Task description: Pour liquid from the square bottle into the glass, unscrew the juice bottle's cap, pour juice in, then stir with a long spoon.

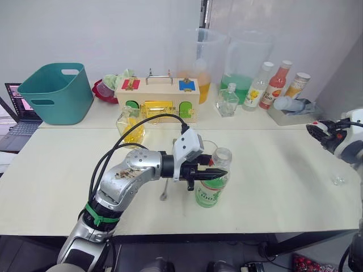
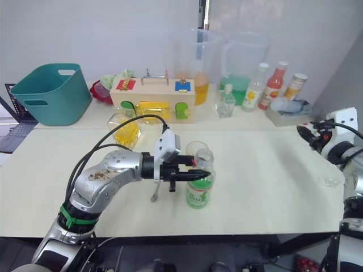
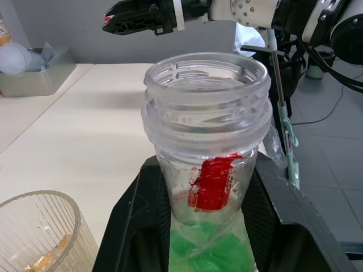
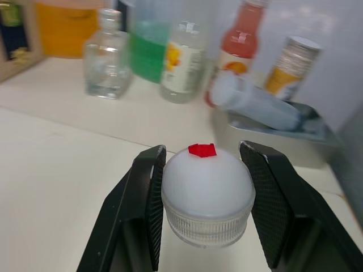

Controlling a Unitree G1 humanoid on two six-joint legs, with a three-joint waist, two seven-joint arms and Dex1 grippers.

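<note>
Left gripper (image 1: 211, 173) clamps juice bottle (image 1: 212, 184) at frame centre, steadying open neck beside glass (image 1: 207, 149). Right gripper (image 4: 204, 212) grips removed cap (image 4: 207, 195), right edge, clear of pour.

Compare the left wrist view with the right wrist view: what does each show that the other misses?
Left wrist alone: the juice bottle, neck open, gripped by the left pincer, with the glass beside it. Right wrist alone: the cap clamped in the right pincer, and the bottles along the back, including a pink bottle. Both: the pale table and the grey tray.
</note>
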